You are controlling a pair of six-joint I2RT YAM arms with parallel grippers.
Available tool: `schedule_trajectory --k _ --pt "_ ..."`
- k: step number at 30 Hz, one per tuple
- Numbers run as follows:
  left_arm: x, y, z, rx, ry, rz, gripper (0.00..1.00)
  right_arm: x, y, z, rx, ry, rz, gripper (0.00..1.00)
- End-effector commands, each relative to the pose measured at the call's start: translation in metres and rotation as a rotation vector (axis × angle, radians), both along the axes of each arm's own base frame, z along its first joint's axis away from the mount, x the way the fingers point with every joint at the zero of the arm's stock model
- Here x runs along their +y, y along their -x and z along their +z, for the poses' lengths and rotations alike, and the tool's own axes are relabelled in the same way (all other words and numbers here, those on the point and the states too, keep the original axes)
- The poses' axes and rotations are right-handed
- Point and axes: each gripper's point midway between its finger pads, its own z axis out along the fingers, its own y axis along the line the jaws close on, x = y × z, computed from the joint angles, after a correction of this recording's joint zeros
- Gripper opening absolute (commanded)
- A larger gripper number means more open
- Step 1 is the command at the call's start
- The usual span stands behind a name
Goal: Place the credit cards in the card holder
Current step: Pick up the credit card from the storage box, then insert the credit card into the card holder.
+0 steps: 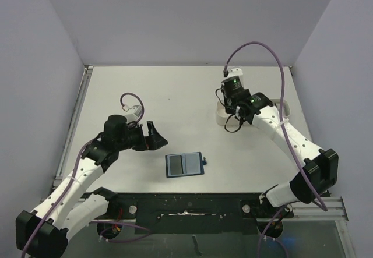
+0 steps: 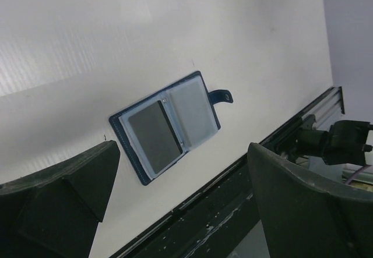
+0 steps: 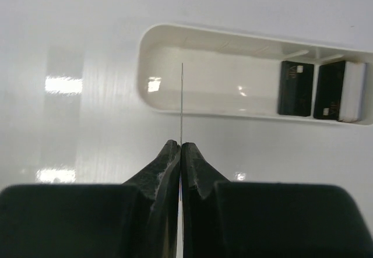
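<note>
The card holder [image 1: 185,165] [image 2: 169,127] lies open and flat near the table's front edge, its snap tab to the right. A dark credit card [image 2: 154,135] sits in its left pocket. My left gripper [image 1: 156,135] [image 2: 182,176] hovers open just left of the holder and holds nothing. My right gripper [image 1: 228,108] [image 3: 181,146] is shut on a credit card [image 3: 182,101] seen edge-on as a thin line. It hangs above the left end of the white tray [image 3: 175,34]. Two more dark cards [image 3: 295,88] [image 3: 329,90] stand at the tray's right end.
The long white tray [image 1: 220,113] sits at the back right of the table, partly under the right arm. A black rail [image 2: 233,205] runs along the table's near edge. Walls close in the back and both sides.
</note>
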Motion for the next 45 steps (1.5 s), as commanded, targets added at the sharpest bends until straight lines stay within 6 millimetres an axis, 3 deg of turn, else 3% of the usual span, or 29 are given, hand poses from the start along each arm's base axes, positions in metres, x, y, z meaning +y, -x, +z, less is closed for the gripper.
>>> schedule_trajectory --k 1,9,17,31,45 --pt "-0.019 0.000 0.022 -0.028 0.183 -0.014 0.91 0.045 0.027 0.011 -0.062 -0.186 0.070 0.00" --pt "-0.036 0.008 0.045 0.019 0.445 -0.014 0.79 0.123 0.081 0.013 -0.108 -0.518 0.245 0.00" --pt "-0.037 0.008 0.078 -0.007 0.587 0.020 0.69 0.168 0.122 0.025 -0.134 -0.845 0.349 0.00" --pt "-0.034 0.010 0.089 0.013 0.672 0.061 0.64 0.210 0.167 0.043 -0.130 -1.171 0.499 0.00" --pt "-0.038 0.016 0.092 0.026 0.757 0.021 0.55 0.216 0.182 0.054 -0.116 -1.267 0.536 0.00"
